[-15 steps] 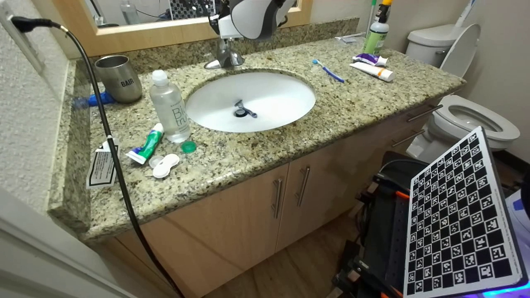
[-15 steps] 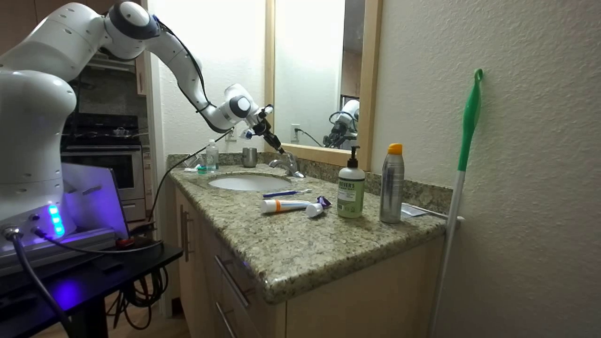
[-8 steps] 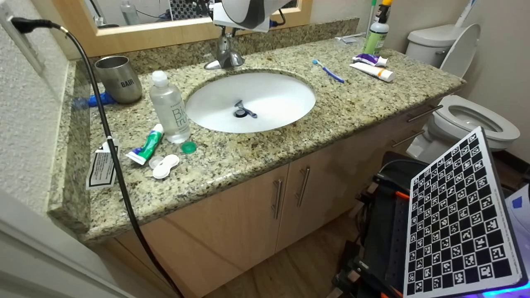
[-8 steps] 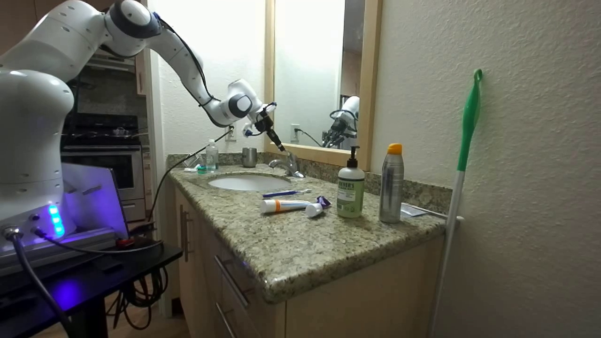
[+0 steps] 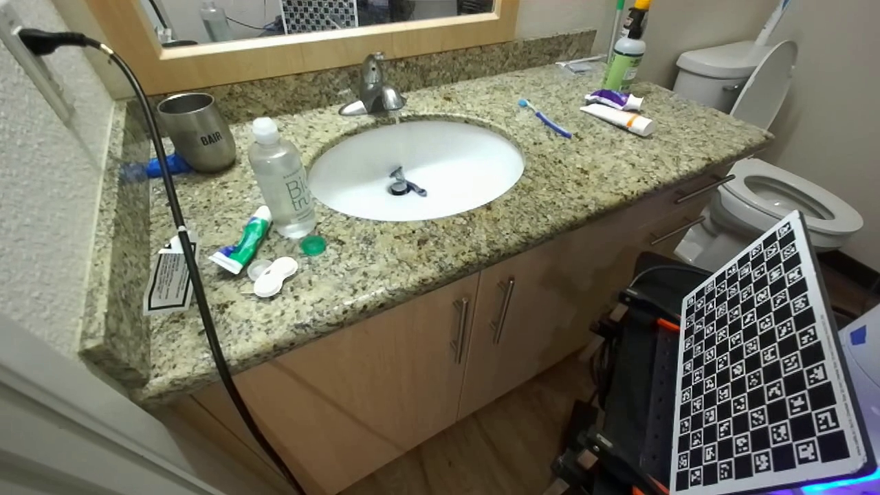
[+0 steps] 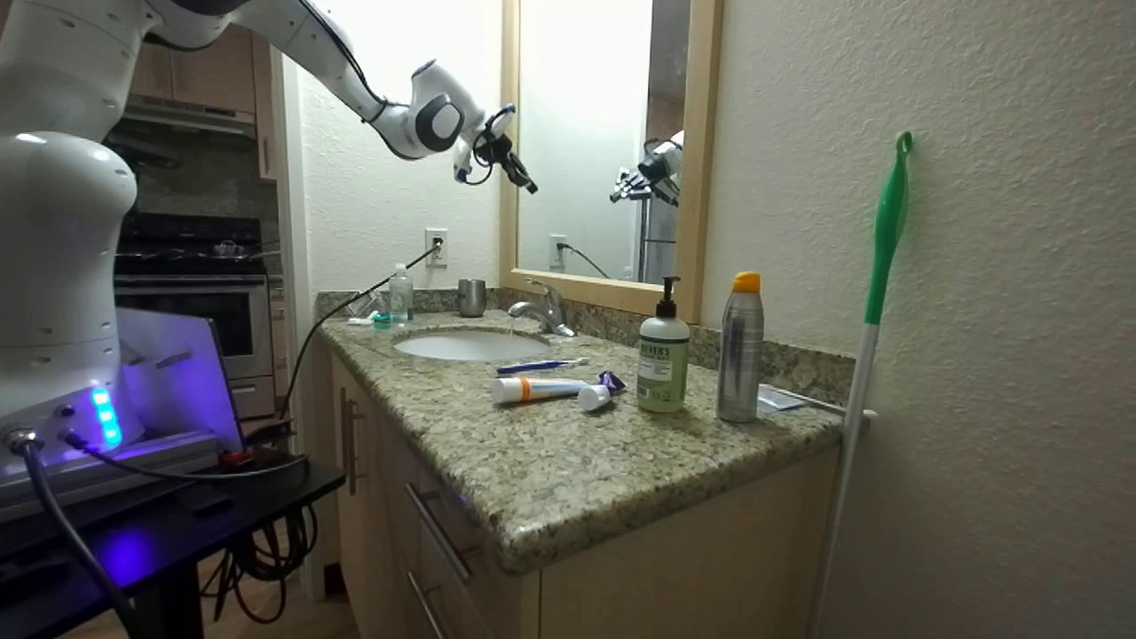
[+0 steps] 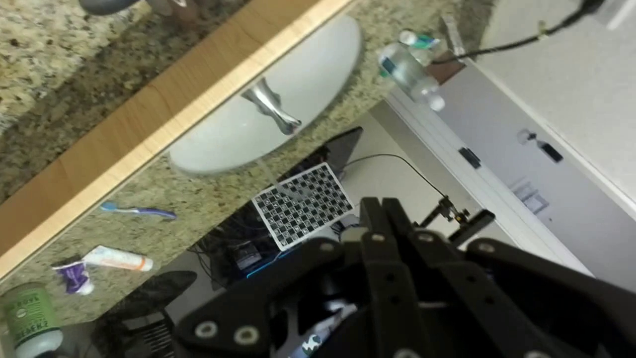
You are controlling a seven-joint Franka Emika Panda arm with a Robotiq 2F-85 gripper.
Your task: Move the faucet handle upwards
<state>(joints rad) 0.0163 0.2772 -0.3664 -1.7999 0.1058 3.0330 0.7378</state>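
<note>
Above the faucet handle (image 5: pixel 372 69), jaws pressed together (cup (image 5: pixel 199 134) "BAIR"; bottle (image 5: pixel 282 180) perhaps "Bio tru").

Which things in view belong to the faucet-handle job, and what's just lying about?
In the job:
faucet handle
chrome faucet
gripper, shut and off the handle

Just lying about:
metal BAIR cup
clear bottle
green-and-white tube
contact lens case
razor
blue toothbrush
orange-striped tube
purple tube
pump bottle
spray can
</note>
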